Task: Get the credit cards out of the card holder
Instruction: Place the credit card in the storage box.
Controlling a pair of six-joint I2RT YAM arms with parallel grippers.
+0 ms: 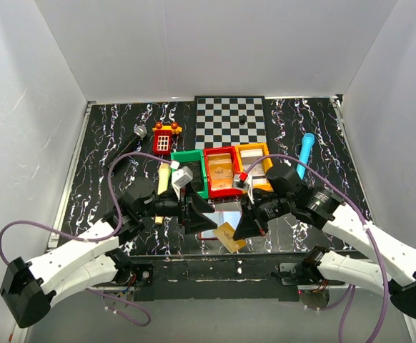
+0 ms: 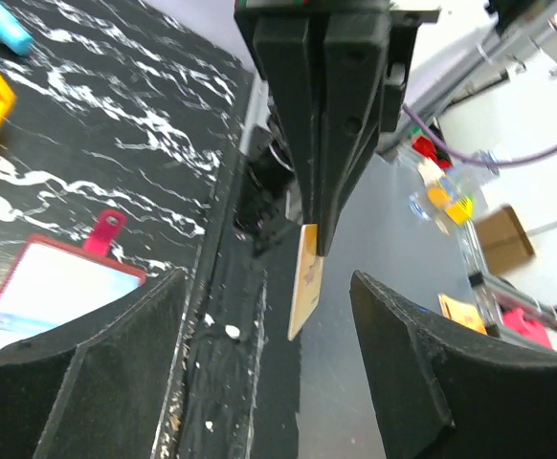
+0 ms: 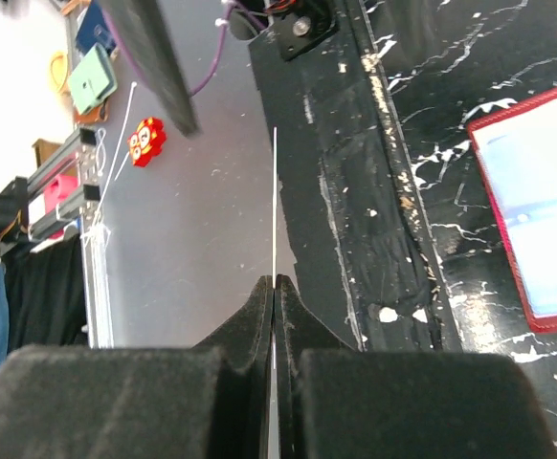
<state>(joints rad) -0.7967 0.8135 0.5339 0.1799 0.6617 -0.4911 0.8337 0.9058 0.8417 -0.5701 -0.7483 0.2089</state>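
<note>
My right gripper [image 3: 275, 282] is shut on a tan-orange credit card [image 3: 275, 201], which shows edge-on as a thin line between the pads. In the left wrist view that same credit card [image 2: 305, 282] hangs from the right gripper's shut fingers [image 2: 326, 124]. It hangs over the table's front edge. My left gripper [image 2: 267, 287] stands wide open around it, touching nothing. The dark-red card holder [image 2: 39, 287] lies flat on the table, its pale shiny sleeve up and its red tab [image 2: 106, 229] sticking out. From above, the card holder [image 1: 226, 213] lies between both grippers and the credit card [image 1: 229, 237] sits just in front.
Green [image 1: 189, 168], red [image 1: 221, 171] and yellow [image 1: 254, 161] bins stand in a row behind the grippers. A chessboard [image 1: 229, 120] lies at the back, a blue toy microphone to the right, a red toy [image 1: 164, 137] at the left. White walls surround the table.
</note>
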